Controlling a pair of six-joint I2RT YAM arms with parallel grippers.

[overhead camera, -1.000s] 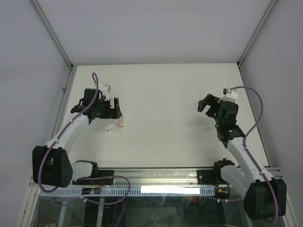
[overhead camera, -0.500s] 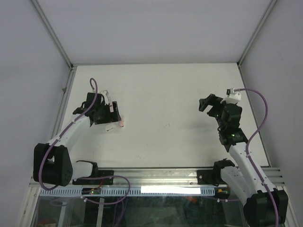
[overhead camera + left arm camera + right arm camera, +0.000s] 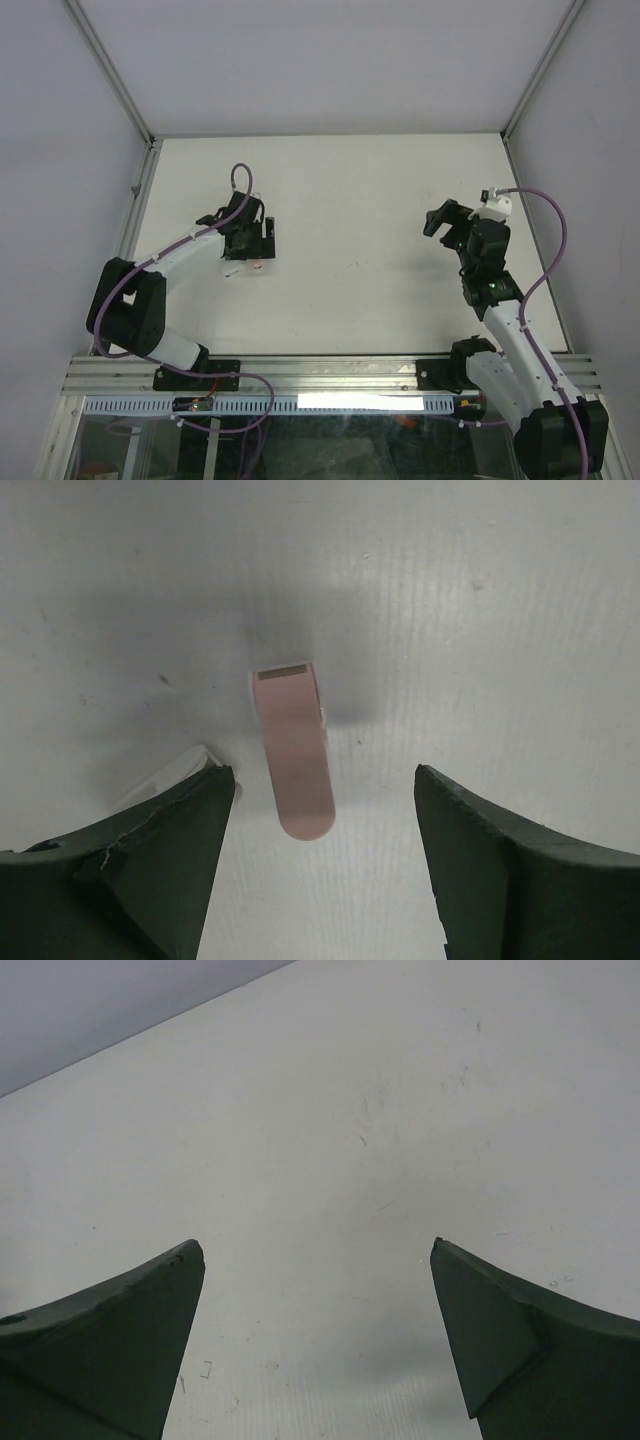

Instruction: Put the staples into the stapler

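The stapler (image 3: pixel 295 752) is a plain pink oblong lying flat on the white table, also seen in the top view as the pink stapler (image 3: pixel 258 265). My left gripper (image 3: pixel 322 772) hangs straight over it, open, with a finger on each side of its near rounded end and touching neither side. The staples (image 3: pixel 188 768) show only as a white corner poking out from behind my left finger; no red mark is visible. My right gripper (image 3: pixel 437 218) is far off at the right, open and empty over bare table (image 3: pixel 318 1245).
A metal rail (image 3: pixel 330 372) carries both arm bases along the near edge. White walls and slanted frame posts (image 3: pixel 140 190) close in the table on the left, right and back. No loose staple lies under the right gripper.
My left arm has swung right and forward, bringing its gripper over the pink stapler, and its jaws have narrowed somewhat. The right arm has barely shifted.
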